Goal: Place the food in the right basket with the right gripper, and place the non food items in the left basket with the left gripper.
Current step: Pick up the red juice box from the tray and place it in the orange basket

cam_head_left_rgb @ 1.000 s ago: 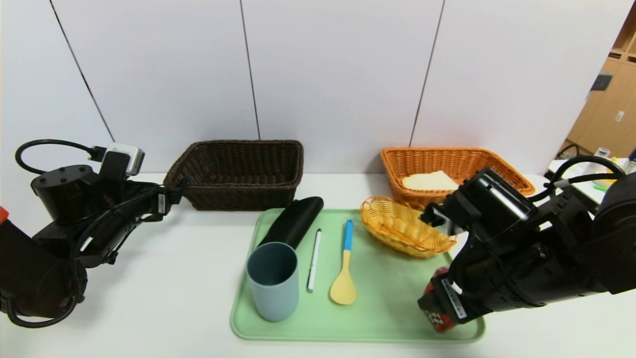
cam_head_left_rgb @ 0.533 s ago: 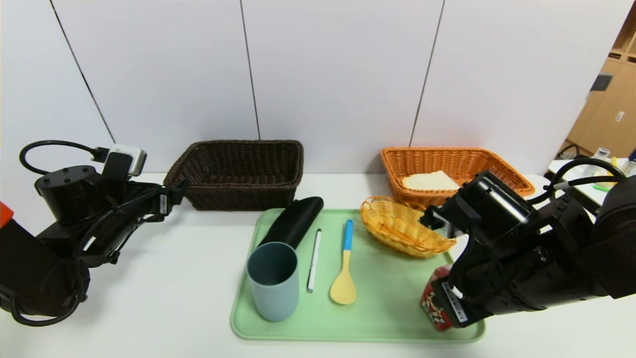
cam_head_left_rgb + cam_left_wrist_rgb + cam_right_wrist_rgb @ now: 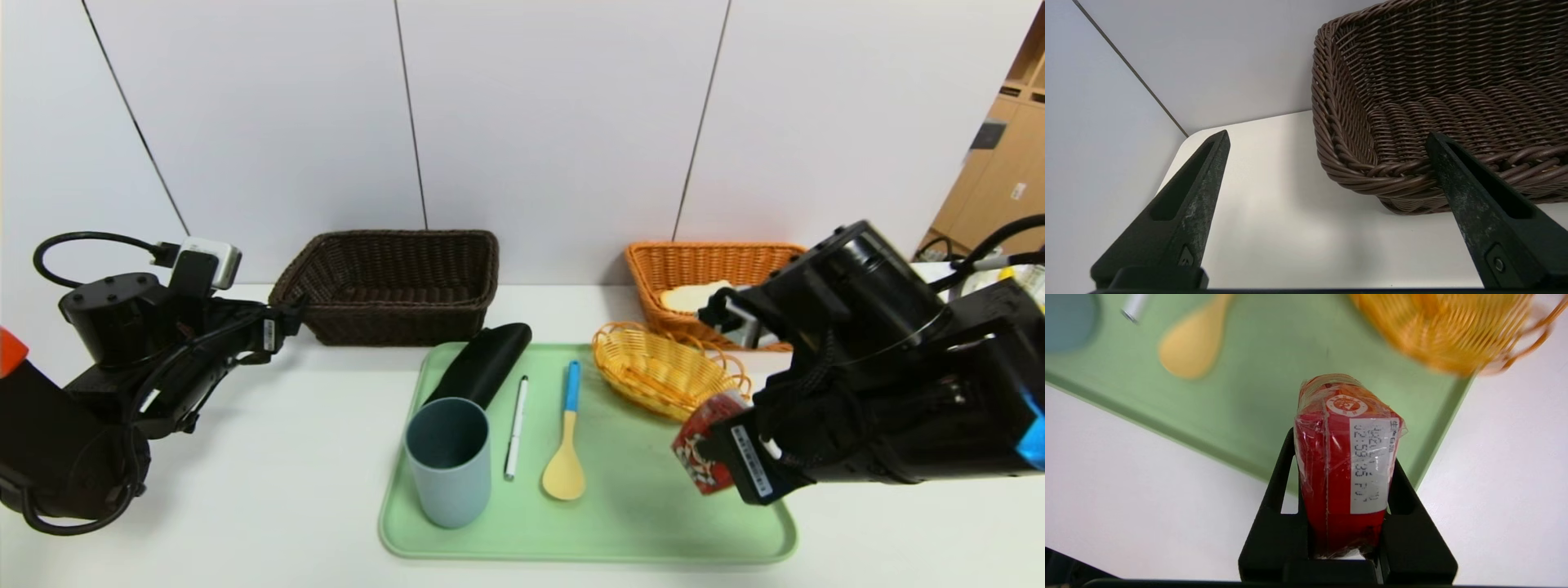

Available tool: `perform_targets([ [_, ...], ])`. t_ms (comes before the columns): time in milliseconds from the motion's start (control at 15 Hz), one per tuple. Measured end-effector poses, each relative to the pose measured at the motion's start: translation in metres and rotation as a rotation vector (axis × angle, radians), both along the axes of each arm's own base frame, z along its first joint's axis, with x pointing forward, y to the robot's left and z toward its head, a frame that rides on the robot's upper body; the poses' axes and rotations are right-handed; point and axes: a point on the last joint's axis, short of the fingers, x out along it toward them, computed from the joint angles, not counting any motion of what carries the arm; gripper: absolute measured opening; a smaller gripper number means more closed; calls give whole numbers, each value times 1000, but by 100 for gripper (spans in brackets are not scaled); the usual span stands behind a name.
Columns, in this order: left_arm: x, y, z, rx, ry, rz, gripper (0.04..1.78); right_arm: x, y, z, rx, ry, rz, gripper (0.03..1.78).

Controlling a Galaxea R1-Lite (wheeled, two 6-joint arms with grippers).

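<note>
My right gripper (image 3: 714,453) is shut on the red drink carton (image 3: 698,445) and holds it tilted above the green tray's right side; the carton (image 3: 1345,457) sits between the jaws in the right wrist view. The bread slice (image 3: 694,296) lies in the orange-tan basket (image 3: 678,269), partly hidden by my right arm. The grey-blue cup (image 3: 449,461), black case (image 3: 483,362), white pen (image 3: 516,425) and yellow spoon (image 3: 566,445) lie on the tray. My left gripper (image 3: 290,314) is open and empty, beside the dark brown basket (image 3: 392,282), whose corner shows in the left wrist view (image 3: 1412,102).
The green tray (image 3: 620,531) fills the table's middle front. A small oval yellow wicker basket (image 3: 661,371) stands on the tray's back right corner, just beyond the held carton. White wall panels rise behind the baskets. A side table with items stands at far right.
My right gripper has lifted the red carton off the tray, tilting it and moving it up and slightly left. My right arm has risen and now covers more of the orange-tan basket. The left arm has barely moved.
</note>
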Motion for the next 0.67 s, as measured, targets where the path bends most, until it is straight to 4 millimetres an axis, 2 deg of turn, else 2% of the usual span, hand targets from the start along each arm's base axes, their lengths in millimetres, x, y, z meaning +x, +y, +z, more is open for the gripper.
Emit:
perform_targets([
  [200, 0, 0, 1, 0, -25, -2, 169, -1, -3, 42, 105, -231, 37, 39],
  [400, 2, 0, 4, 1, -39, -2, 169, 15, -26, 74, 135, -369, -33, 39],
  [533, 3, 0, 9, -3, -70, -2, 169, 30, -42, 89, 154, -413, -93, 39],
  [667, 3, 0, 16, -4, -108, -2, 169, 46, -57, 95, 165, -427, -145, 39],
])
